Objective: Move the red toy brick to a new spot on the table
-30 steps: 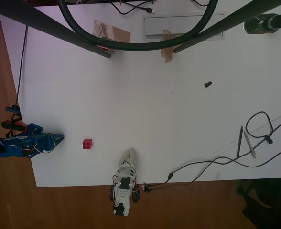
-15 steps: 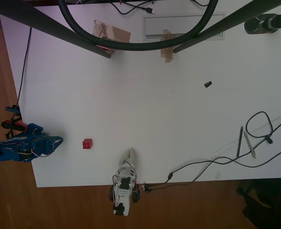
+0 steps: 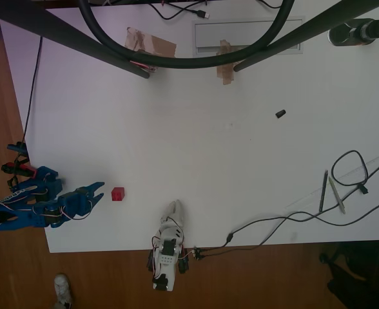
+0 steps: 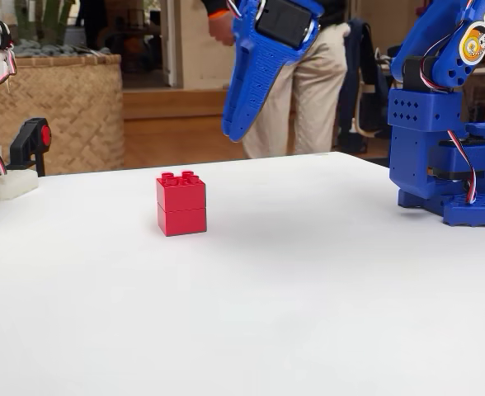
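Observation:
The red toy brick (image 3: 117, 194) stands on the white table (image 3: 196, 154) near its lower left corner; in the fixed view the red toy brick (image 4: 181, 204) rests upright with its studs up. In the overhead view my blue gripper (image 3: 99, 192) reaches in from the left, open, with its tips a short way left of the brick and not touching it. In the fixed view the gripper (image 4: 236, 124) hangs above the table behind and to the right of the brick, pointing down. The arm's blue base (image 4: 449, 157) stands at the right.
A small black piece (image 3: 280, 114) lies right of centre. Two pens (image 3: 328, 192) and black cables (image 3: 292, 219) lie at the right; taped cardboard (image 3: 152, 44) sits at the back. Dark stand legs (image 3: 80, 38) cross overhead. A person (image 4: 325, 91) stands behind the table.
The blue arm has stretched right toward the brick, and its gripper now lies close to it with the fingers spread. The brick has not moved.

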Robot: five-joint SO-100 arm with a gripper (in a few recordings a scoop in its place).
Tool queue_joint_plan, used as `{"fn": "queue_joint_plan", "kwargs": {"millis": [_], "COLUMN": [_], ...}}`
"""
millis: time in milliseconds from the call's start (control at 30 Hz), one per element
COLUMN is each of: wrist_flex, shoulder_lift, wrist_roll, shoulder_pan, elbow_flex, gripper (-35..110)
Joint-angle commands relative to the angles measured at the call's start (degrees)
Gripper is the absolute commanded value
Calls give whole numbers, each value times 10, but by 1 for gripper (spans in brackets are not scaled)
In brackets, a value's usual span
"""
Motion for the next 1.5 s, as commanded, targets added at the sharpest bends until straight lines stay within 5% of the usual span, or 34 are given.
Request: {"fn": "queue_joint_plan", "kwargs": {"millis": [0, 233, 733, 933, 1200, 1467], "wrist_flex": [-62, -232, -392, -439, -375, -205], "shoulder_lift": [-22, -51, -136, -143, -112, -101], "wrist_roll": [-24, -91, -124, -97, -54, -144], "shoulder_pan": [28, 83, 98, 101, 143, 362], "elbow_flex": [-31, 83, 160, 185, 96, -60], "gripper": [24, 28, 26, 11, 0, 0]}}
